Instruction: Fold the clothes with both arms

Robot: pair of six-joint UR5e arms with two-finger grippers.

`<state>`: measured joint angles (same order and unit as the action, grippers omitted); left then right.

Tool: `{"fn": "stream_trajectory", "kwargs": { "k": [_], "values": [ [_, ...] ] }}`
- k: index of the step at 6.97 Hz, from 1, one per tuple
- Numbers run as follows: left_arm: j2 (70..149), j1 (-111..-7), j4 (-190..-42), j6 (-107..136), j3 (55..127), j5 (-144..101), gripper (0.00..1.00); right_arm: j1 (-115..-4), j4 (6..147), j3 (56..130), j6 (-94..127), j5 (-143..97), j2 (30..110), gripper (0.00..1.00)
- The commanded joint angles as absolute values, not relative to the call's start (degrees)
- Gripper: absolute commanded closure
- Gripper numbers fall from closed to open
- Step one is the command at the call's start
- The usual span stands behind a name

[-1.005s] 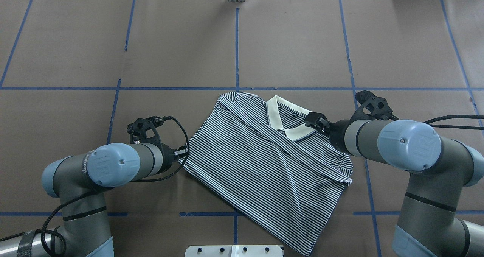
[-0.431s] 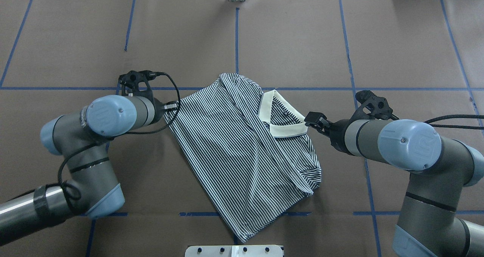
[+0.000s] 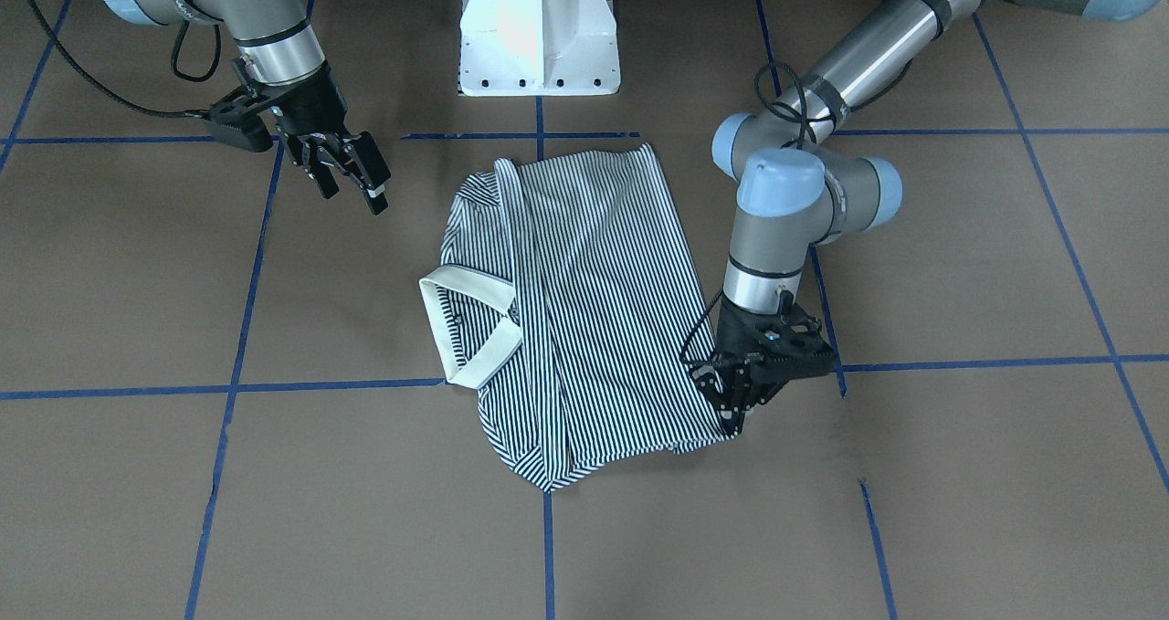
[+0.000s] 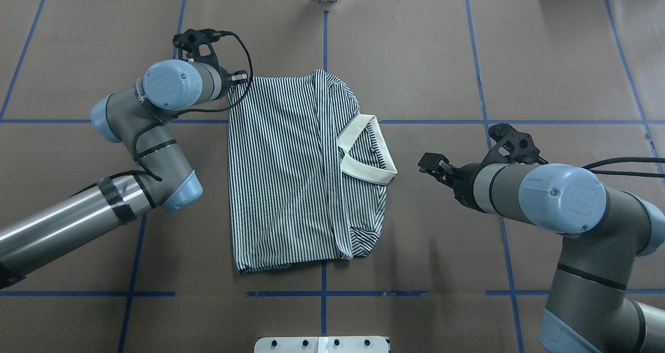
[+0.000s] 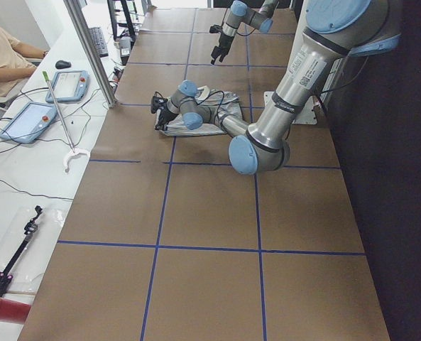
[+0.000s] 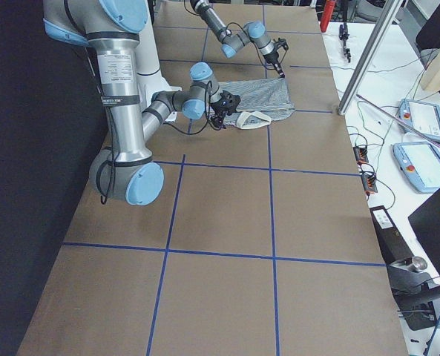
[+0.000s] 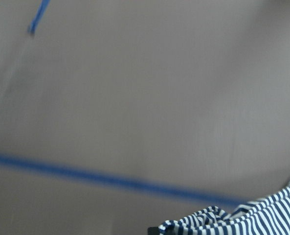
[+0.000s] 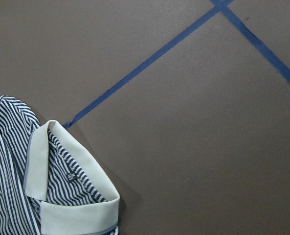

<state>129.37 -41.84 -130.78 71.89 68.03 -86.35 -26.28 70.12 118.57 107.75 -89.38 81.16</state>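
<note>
1. Polo shirt (image 4: 283, 176) lies folded narrow at mid-table. Its far left corner is pinched between the closed fingers of the left gripper (image 4: 238, 78), which the wrist partly hides from overhead.
2. The left wrist view is blurred and shows only a striped scrap at its lower edge.
3. The cream collar (image 4: 366, 172) faces the right gripper (image 4: 430, 162), which hangs apart from it with its fingers spread.
4. The brown table (image 4: 415, 56) carries blue tape lines (image 4: 545, 121), and its surface shows all around the shirt.
5. The white pedestal base (image 4: 322, 344) is cut off at the near edge.
</note>
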Motion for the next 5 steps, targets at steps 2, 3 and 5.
{"fn": "stream_trajectory", "kwargs": {
  "k": [2,3,5],
  "values": [
    [133.24,-44.56,-134.82,69.35,61.0,-86.4,0.46,-26.28,70.31,116.99,107.75,-89.21,76.31,0.0],
    [132.37,-46.04,-134.82,69.17,62.56,-86.66,0.46,-26.19,70.4,114.98,107.84,-89.38,72.72,0.0],
    [121.17,-46.05,-134.21,69.26,79.11,-90.06,0.47,-24.44,78.34,109.63,107.49,-90.61,61.68,0.0]
  ]
}}
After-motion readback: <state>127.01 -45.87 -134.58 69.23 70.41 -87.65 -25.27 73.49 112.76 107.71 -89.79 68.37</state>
